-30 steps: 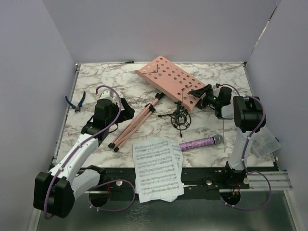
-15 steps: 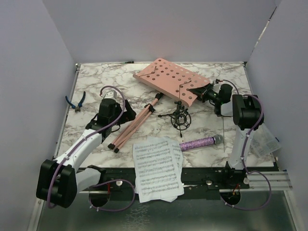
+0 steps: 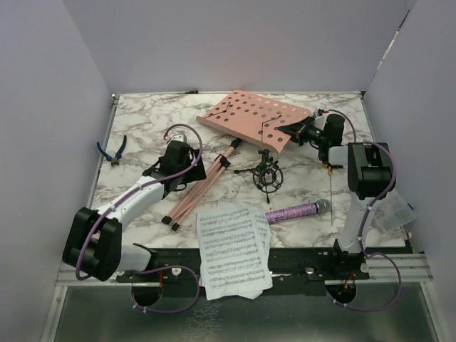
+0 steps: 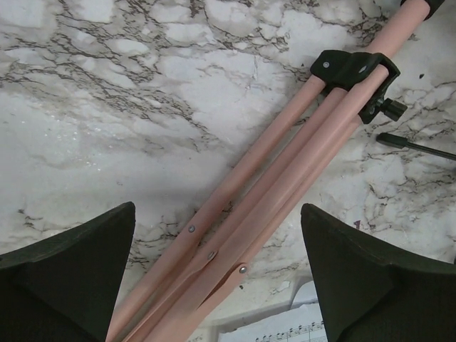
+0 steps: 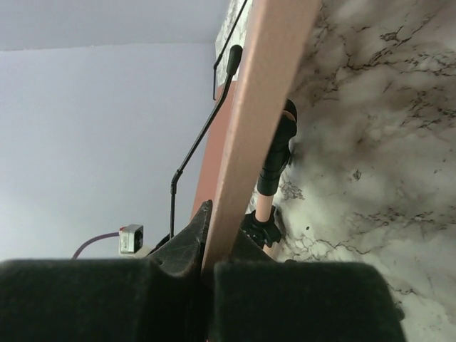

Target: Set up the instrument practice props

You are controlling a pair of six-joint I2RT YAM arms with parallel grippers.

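None of the props is set up. The right gripper (image 3: pixel 306 132) is clamped tight on the edge of the stand (image 3: pixel 246 117) desk, which appears tilted up off the table (image 3: pixel 142 128). The left gripper (image 4: pixel 217 214) is spread wide and holds nothing; the folded legs (image 4: pixel 285 171) lie between its fingers, untouched. The pages (image 3: pixel 234 246), microphone (image 3: pixel 296 211) and shock-mount (image 3: pixel 267 176) rest between the two grippers, nearer the bases. Remaining by judgement: spread the legs, raise the stand, place the pages, mount the microphone. The right wrist view shows the desk edge and a thin black arm. The pole joint under the desk is visible.
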